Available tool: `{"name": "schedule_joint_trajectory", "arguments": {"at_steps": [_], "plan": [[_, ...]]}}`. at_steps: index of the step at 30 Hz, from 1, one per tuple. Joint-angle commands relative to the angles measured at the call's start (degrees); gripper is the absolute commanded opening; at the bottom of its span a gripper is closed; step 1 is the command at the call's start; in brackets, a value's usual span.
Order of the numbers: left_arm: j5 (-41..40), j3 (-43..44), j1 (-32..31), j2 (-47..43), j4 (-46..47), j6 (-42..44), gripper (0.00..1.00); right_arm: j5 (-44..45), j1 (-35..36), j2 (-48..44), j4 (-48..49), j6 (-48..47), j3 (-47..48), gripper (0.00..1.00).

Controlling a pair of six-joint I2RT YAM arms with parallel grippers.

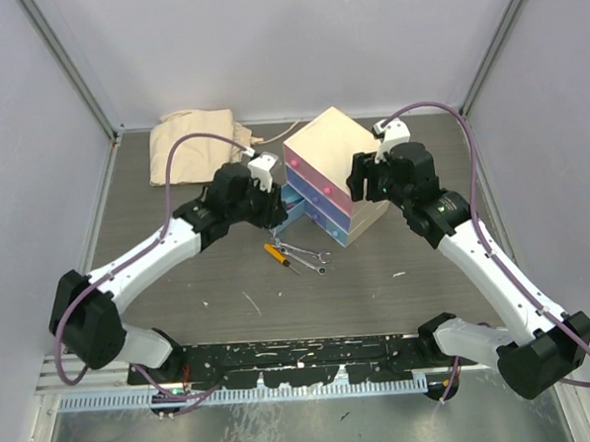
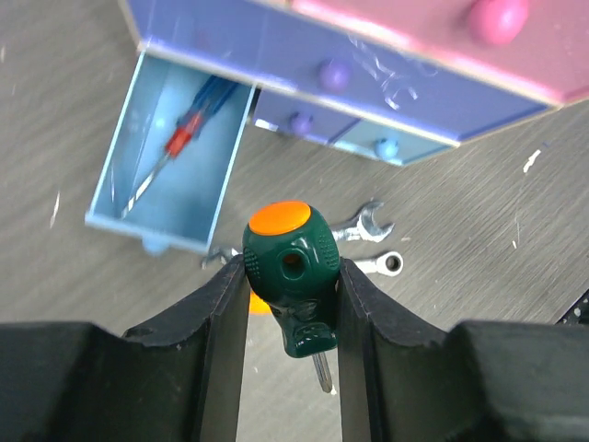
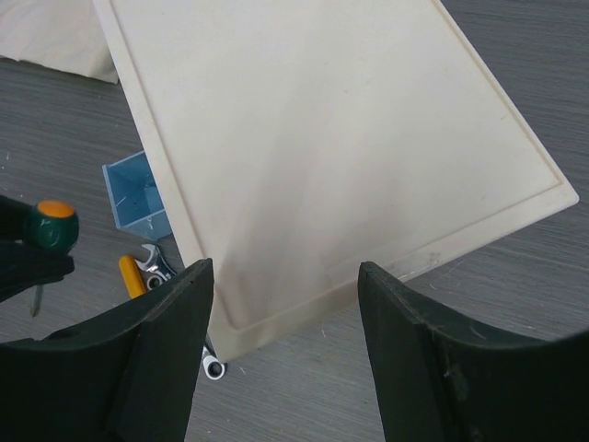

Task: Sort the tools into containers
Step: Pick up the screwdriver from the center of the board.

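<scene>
Closest in, on the left wrist view: black fingers point(image 2: 225, 313) of the left gripper point(image 2: 293, 274) closed snugly on the ribbed head of the green screwdriver point(image 2: 291, 253), orange cap up toward the lens, short shaft pointing down at the table, so held roughly upright and clear of the surface. Just beneath and past it, loose on the grey table point(image 2: 479, 239): a sliver of the orange screwdriver point(image 2: 260, 304) and two spanners point(image 2: 365, 224) side by side, near the foot of the chest. Further on, off to the left of the held tool: the light-blue drawer point(image 2: 138, 110) standing open, its length running out from the chest front toward the gripper, with one blue-and-red tool point(image 2: 181, 136) laid slantwise inside. Above that, shut: the blue drawer point(image 2: 230, 46) and the pink drawer point(image 2: 442, 23). Judged from this, next move a short carry forward and left to bring the tool over the open drawer, shaft tipped to lie along the drawer's length rather than across it, beside the tool already there. Left arm plainly the nearer, with the tool already in its grip. Over on the other side, the right gripper point(image 3: 283, 276) spread wide with nothing between its fingers, poised over the near corner of the cream chest point(image 3: 350, 157); whether touching it, impossible to tell. Farthest back, a crumpled cloth point(image 1: 194, 137) against the rear wall
</scene>
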Motion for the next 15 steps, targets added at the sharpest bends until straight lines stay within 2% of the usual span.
{"name": "schedule_joint_trajectory", "arguments": {"at_steps": [1, 9, 15], "plan": [[15.3, 9.2, 4.2, 6.1, 2.8, 10.7, 0.00, -0.7, 0.1, -2.1, 2.4, 0.9, 0.2, 0.69], [20.2, 12.2, 10.2, 14.6, 10.0, 11.8, 0.00, -0.3, 0.2, -3.5, 1.2, 1.2, 0.4, 0.69], [17.9, 11.0, 10.7, 18.2, 17.9, 11.4, 0.00, -0.8, 0.2, -3.4, 0.7, 1.4, 0.9, 0.69]]}}
